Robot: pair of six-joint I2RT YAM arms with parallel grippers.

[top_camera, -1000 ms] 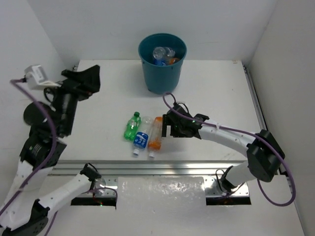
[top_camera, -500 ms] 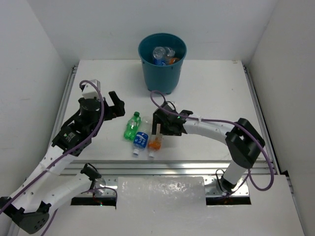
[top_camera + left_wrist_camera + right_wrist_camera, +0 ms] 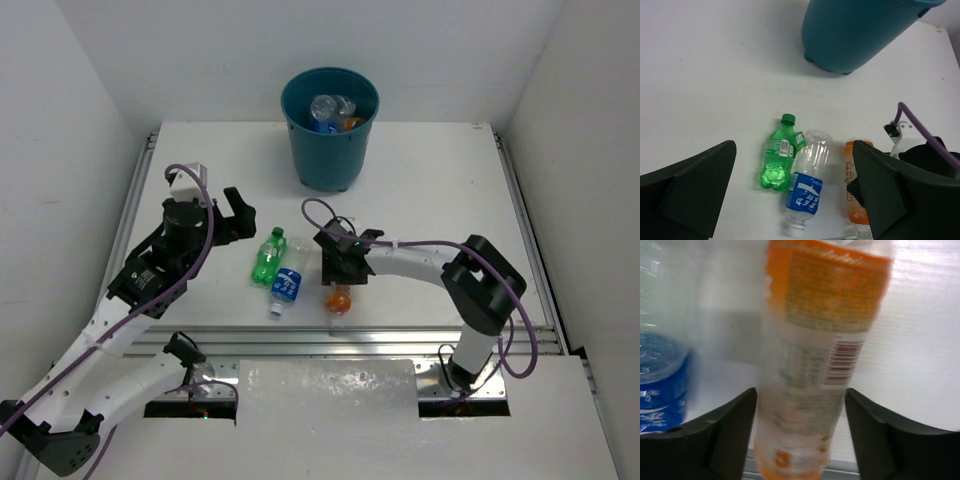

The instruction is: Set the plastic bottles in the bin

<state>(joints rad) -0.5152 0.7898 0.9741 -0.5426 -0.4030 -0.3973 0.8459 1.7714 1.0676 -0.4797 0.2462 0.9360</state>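
The teal bin [image 3: 328,140] stands at the back of the table [image 3: 440,180], with several bottles [image 3: 331,108] inside it. A green bottle [image 3: 267,256] and a clear blue-labelled bottle [image 3: 288,284] lie side by side mid-table, also in the left wrist view as the green bottle [image 3: 780,160] and the blue-labelled bottle [image 3: 805,190]. My right gripper [image 3: 338,272] [image 3: 801,435] is shut on the orange-labelled bottle [image 3: 338,298] [image 3: 815,340], its fingers pressed to both sides. My left gripper [image 3: 234,216] [image 3: 795,200] hangs wide open, left of and above the green bottle.
A metal rail [image 3: 400,340] runs along the table's near edge, just below the held bottle. White walls close in the table on the left, back and right. The bin [image 3: 860,30] fills the top of the left wrist view.
My right gripper has closed on the orange-labelled bottle and shifted it right, away from the other two. My left arm swung in from the left wall to beside the green bottle.
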